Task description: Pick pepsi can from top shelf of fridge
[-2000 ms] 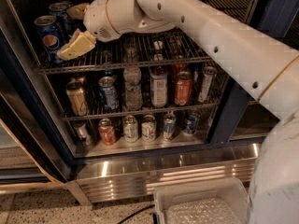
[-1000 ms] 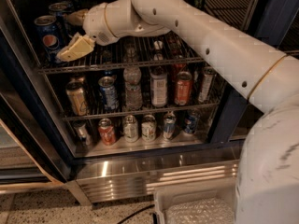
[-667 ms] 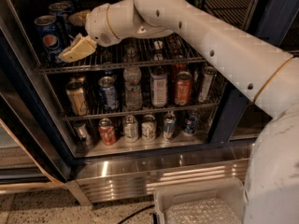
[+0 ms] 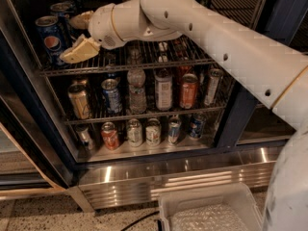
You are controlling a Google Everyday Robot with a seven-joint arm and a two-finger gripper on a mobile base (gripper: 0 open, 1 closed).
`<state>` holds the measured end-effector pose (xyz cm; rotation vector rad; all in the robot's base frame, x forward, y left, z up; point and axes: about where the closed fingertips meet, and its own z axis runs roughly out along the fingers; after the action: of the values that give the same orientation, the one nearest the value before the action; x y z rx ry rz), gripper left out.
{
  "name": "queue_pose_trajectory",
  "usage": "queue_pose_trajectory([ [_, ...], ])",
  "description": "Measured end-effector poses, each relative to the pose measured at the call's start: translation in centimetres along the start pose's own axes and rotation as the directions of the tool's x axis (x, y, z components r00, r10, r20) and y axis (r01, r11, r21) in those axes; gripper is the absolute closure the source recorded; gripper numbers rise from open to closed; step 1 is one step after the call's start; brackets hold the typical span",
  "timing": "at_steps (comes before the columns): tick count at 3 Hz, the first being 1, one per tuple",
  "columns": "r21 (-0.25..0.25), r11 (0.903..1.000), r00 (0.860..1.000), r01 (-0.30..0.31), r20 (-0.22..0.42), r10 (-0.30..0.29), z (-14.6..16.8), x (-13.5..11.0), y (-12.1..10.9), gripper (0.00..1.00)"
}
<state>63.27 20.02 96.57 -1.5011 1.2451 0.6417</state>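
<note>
The pepsi can (image 4: 49, 38), blue with a silver lid and the round logo, stands at the front left of the top shelf (image 4: 144, 61) of the fridge (image 4: 168, 177). More blue cans (image 4: 65, 6) stand in a row behind it. My gripper (image 4: 78, 32) is on the end of the white arm, just right of the pepsi can and a little above the wire rack. Its two tan fingers (image 4: 79, 48) are spread open with nothing between them. The can is apart from the fingers.
The middle rack holds cans and bottles (image 4: 137, 90), and the bottom rack holds a row of cans (image 4: 144, 131). The open fridge door (image 4: 19, 129) stands at the left. A clear plastic bin (image 4: 211, 211) sits on the floor at the front right.
The gripper has stayed almost in place beside the pepsi can, still open. The arm behind it has shifted only slightly.
</note>
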Motion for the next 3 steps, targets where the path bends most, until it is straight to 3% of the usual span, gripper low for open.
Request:
queue_pose_trajectory([
  [3, -0.050, 0.9985, 1.000, 0.020, 0.022, -0.019, 2.6, -0.9, -0.4, 0.28],
])
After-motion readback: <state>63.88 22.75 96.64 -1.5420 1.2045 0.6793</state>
